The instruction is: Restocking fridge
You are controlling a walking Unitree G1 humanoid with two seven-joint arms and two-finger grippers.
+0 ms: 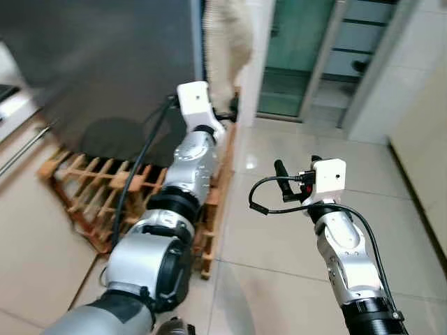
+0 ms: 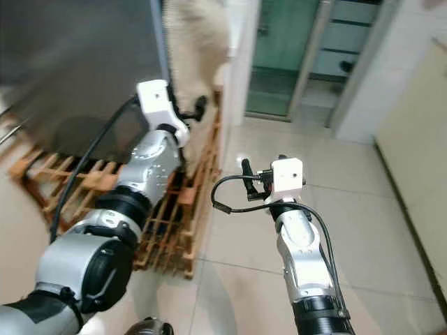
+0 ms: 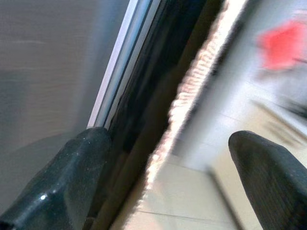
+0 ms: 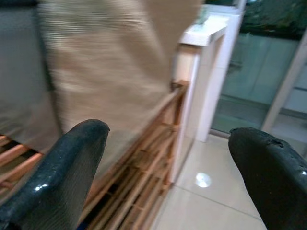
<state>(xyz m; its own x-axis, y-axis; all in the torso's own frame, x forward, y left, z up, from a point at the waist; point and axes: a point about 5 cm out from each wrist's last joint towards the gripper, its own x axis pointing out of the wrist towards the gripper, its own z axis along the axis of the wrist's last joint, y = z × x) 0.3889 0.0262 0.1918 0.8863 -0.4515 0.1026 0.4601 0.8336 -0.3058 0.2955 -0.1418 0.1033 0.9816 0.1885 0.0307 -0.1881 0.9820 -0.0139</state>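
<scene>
Fridge: one tall dark grey fridge with a brushed metal front stands ahead and to the robot's left; its right-hand edge runs down beside a pale trim strip.
Left gripper: the left gripper is stretched forward at that right-hand edge of the fridge, its white wrist block high in the head views.
Left jaws: spread wide; in the left wrist view one black finger lies against the grey door face by the trim strip, the other stands off to the far side of the edge, over pale floor. Nothing is pinched between them.
Cloth: one beige woven cloth hangs down the fridge's side, just beyond the left gripper; its frayed border falls between the two fingers.
Right gripper: the right gripper is held out lower and to the right, over the floor, well apart from the fridge.
Right jaws: spread, holding nothing; through them the cloth, the rack and a white post can be made out.
Rack: one low wooden slatted rack lies on the floor at the foot of the fridge, under the left arm.
Floor: glossy cream tiles.
Doorway: one green-tinted glass door stands behind, to the right of the white post.
Counts: two arms, two grippers, one fridge.
</scene>
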